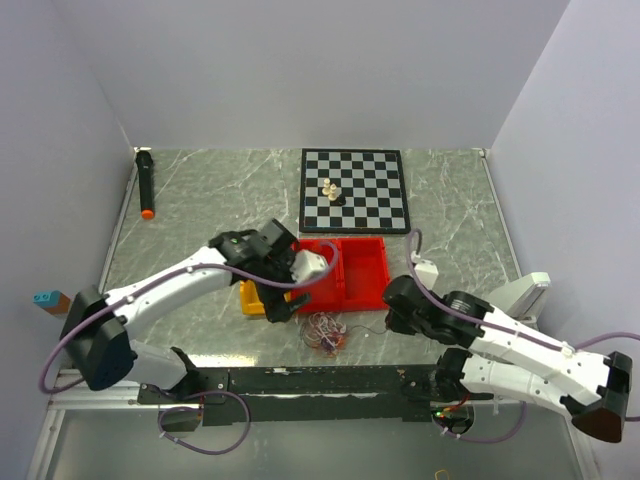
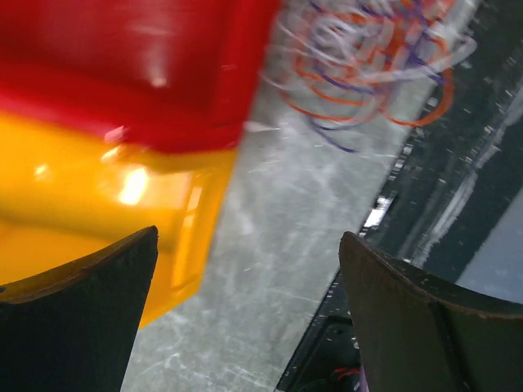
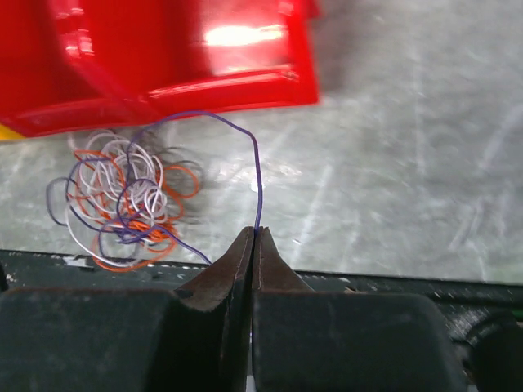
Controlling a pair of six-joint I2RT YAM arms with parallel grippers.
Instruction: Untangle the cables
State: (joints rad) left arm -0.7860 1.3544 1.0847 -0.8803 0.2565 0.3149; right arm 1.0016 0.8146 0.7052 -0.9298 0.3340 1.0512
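A tangle of thin purple, orange and white cables (image 1: 325, 333) lies on the table just in front of the red bin. It also shows in the right wrist view (image 3: 122, 200) and at the top of the left wrist view (image 2: 368, 65). My right gripper (image 3: 255, 233) is shut on the purple cable (image 3: 257, 175), which loops up from its tips and back into the tangle. In the top view the right gripper (image 1: 392, 305) sits to the right of the tangle. My left gripper (image 2: 249, 269) is open and empty above the table beside the yellow bin, left of the tangle (image 1: 283, 298).
A red bin (image 1: 345, 268) stands behind the tangle, with a yellow bin (image 1: 252, 298) at its left. A chessboard (image 1: 355, 190) with a few pieces lies at the back. A black marker with an orange tip (image 1: 146, 183) lies far left. A black rail (image 1: 330, 380) runs along the near edge.
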